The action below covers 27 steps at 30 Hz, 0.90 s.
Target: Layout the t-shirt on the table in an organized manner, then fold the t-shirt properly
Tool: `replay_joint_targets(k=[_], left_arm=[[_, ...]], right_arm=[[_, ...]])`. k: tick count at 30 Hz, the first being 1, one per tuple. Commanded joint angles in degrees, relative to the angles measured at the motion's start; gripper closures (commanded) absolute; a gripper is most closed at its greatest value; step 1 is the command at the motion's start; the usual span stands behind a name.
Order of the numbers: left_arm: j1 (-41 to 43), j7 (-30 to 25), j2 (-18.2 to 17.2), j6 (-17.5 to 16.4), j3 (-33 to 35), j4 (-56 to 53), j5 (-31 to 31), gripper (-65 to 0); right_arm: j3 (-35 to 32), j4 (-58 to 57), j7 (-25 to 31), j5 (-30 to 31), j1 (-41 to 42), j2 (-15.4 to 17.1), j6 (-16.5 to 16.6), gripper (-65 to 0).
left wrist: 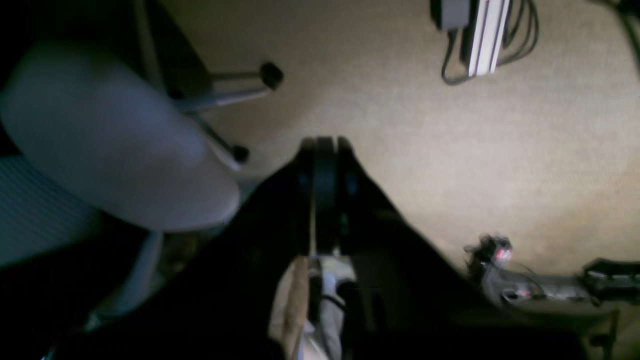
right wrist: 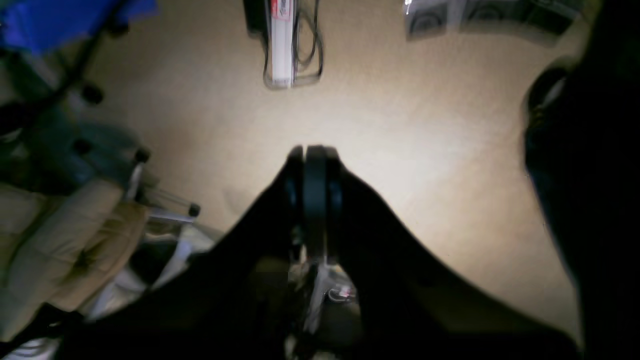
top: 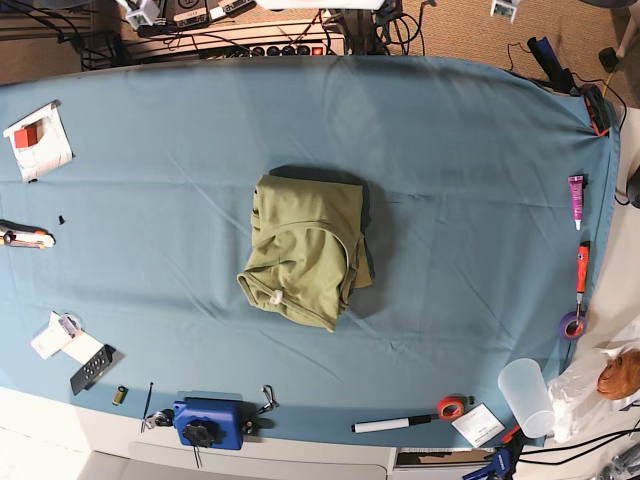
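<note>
Soft olive t-shirt (top: 308, 248) lies bunched mid-counter (top: 450, 180), marker (top: 388, 424) and plastic cup (top: 527, 394) well apart; both jaws pressed together.

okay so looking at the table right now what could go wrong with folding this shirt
1. The t-shirt lies bunched in overlapping layers mid-table, so a pinch may catch several layers and drag the heap instead of spreading it.
2. Small items ring the table: a marker, a tape roll and a clear cup near the front edge. Spreading fabric could sweep them off.
3. Both wrist views show only floor, so neither tool is over the shirt.
</note>
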Motion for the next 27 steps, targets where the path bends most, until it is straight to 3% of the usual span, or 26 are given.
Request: replay_joint_targets(k=[1, 3, 7, 9, 13, 17, 21, 27], left_arm=[[0.2, -0.2, -0.2, 0.3, -0.2, -1.6, -0.3, 0.0], [-1.5, -1.1, -0.2, -0.2, -0.2, -6.4, -1.1, 0.0], [-6.2, -3.6, -0.2, -4.3, -0.2, -17.2, -2.7, 0.0], [-8.6, -4.9, -0.2, -5.9, -0.2, -23.0, -4.7, 0.0], [-13.2, -8.7, 0.0, -8.8, -0.2, -34.0, -8.0, 0.0], [-17.4, -14.6, 1.0, -8.7, -0.2, -43.7, -8.2, 0.0], [-21.2, -21.6, 2.7, -8.8, -0.2, -52.4, -8.1, 0.0], [-26.2, -40.4, 5.9, -8.7, -0.2, -64.9, -8.3, 0.0]], right_arm=[[0.4, -1.3, 0.0, 0.3, 0.2, 0.5, 0.6, 0.0], [0.4, -5.5, -0.2, -0.6, 2.2, 0.5, 0.5, 0.0], [0.3, -14.4, -0.2, -1.9, 7.0, 0.6, 0.6, 0.0], [0.1, -19.3, -0.2, -2.2, 9.3, 0.7, 2.0, 0.0], [-4.1, -29.1, 1.6, -5.7, 13.2, 2.7, 3.1, 0.0], [-12.0, -37.8, 9.0, -11.8, 16.6, 5.5, 3.1, 0.0], [-19.1, -45.1, 17.7, -19.1, 20.6, 5.8, 3.0, 0.0], [-28.2, -56.1, 39.3, -25.9, 27.3, 5.6, 0.6, 0.0]])
